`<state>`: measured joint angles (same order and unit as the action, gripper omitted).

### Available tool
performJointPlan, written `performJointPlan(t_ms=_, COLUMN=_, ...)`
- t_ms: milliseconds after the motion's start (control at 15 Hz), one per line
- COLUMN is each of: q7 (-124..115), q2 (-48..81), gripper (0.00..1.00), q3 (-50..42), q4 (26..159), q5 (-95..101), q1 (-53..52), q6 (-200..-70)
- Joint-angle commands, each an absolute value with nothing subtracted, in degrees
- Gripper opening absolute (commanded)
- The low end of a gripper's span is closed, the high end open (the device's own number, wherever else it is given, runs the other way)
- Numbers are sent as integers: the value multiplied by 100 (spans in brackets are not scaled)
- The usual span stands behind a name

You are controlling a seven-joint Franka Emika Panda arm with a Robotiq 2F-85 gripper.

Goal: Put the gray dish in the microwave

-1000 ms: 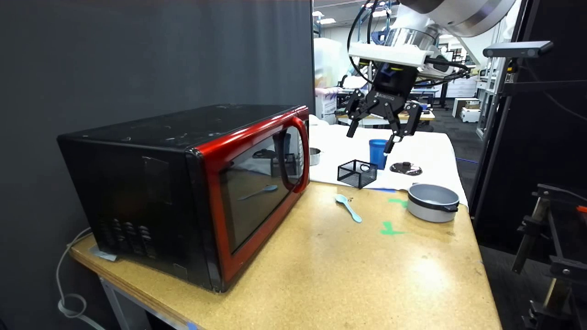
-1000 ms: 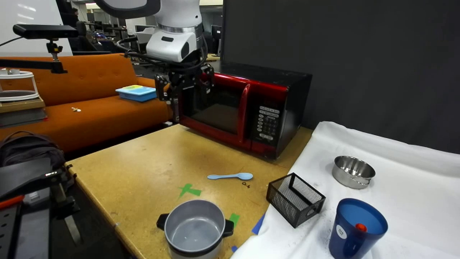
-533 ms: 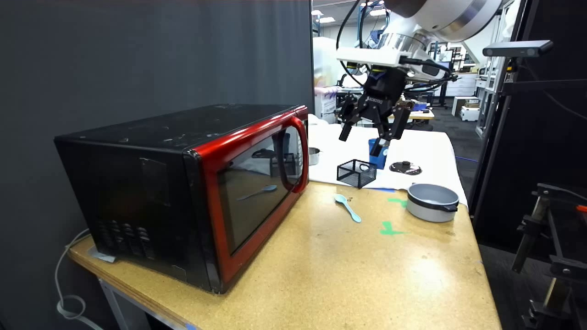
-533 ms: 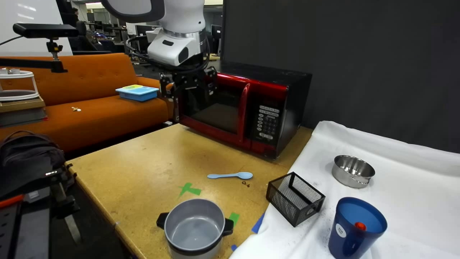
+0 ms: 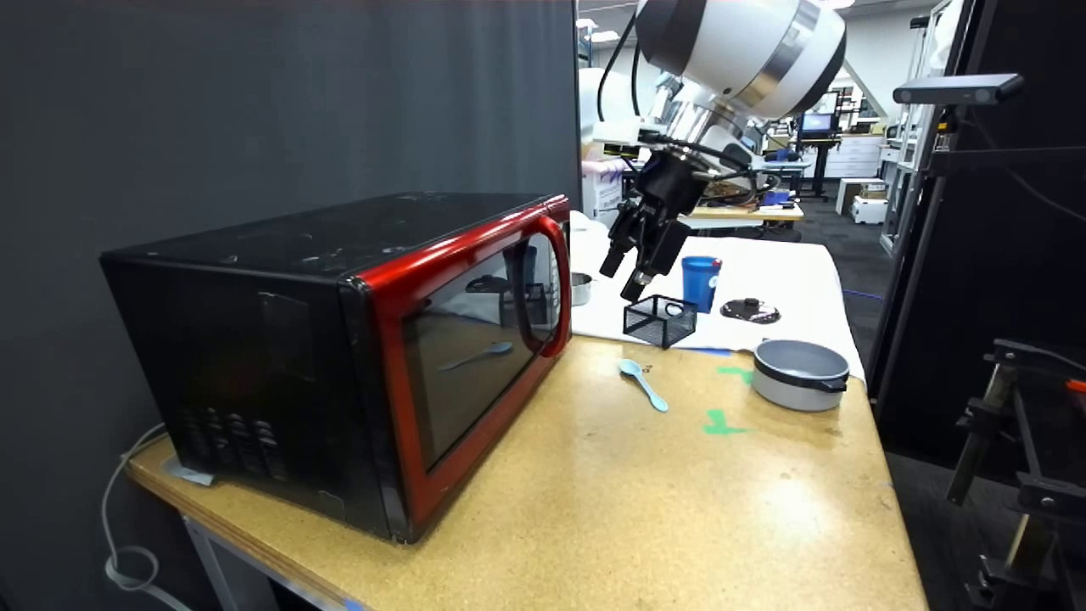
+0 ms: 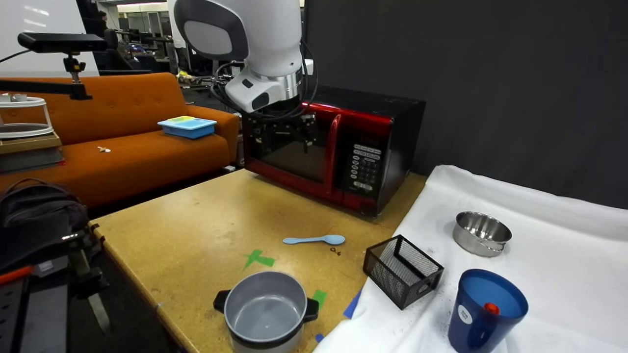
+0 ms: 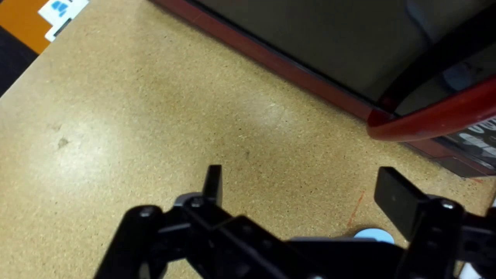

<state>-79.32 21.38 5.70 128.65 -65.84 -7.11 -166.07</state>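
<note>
The gray dish [image 6: 267, 309], a round gray pot with two black side handles, stands on the wooden table; it shows as well in an exterior view [image 5: 800, 373] at the far right corner of the table. The microwave [image 5: 475, 339], black with a glossy red-framed door, has its door closed. Its curved red handle [image 7: 430, 120] shows at the right of the wrist view. My gripper [image 7: 300, 172] is open, nothing between its fingers, above the table in front of the door. In an exterior view the gripper [image 6: 283, 147] overlaps the dark door window, left of the handle.
A light blue spoon [image 6: 316, 239] lies on the table below the gripper. On the white cloth stand a black mesh basket [image 6: 403, 272], a steel bowl [image 6: 482, 234] and a blue cup [image 6: 485, 309]. A black lid [image 5: 750, 311] lies near the cup.
The arm and open gripper have come down and across toward the microwave's handle, and the gripper has turned a little. Dish, microwave, spoon and basket stay where they were.
</note>
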Motion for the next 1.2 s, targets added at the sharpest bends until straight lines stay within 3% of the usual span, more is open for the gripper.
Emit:
performJointPlan(t_ms=0, q7=-8101, q2=2346, gripper=100, q3=689, q4=12508, q5=-7447, q1=-625, q6=-17048)
performJointPlan(t_ms=600, q7=-7664, q2=2970, gripper=100, q3=640, q4=11103, q5=-10104, q1=-751, q6=-17953)
performJointPlan(t_ms=933, q7=-7254, q2=3502, gripper=100, q3=518, q4=10624, q5=-10205, q1=-783, q6=-17778)
performJointPlan(t_ms=1000, q7=-7230, q2=3575, gripper=96, q3=511, q4=10637, q5=-10126, q1=-775, q6=-17779)
performJointPlan(t_ms=1067, q7=-7182, q2=3627, gripper=74, q3=507, q4=10652, q5=-10124, q1=-754, q6=-17750)
performJointPlan(t_ms=1133, q7=-7102, q2=3662, gripper=72, q3=495, q4=10651, q5=-10200, q1=-739, q6=-17729)
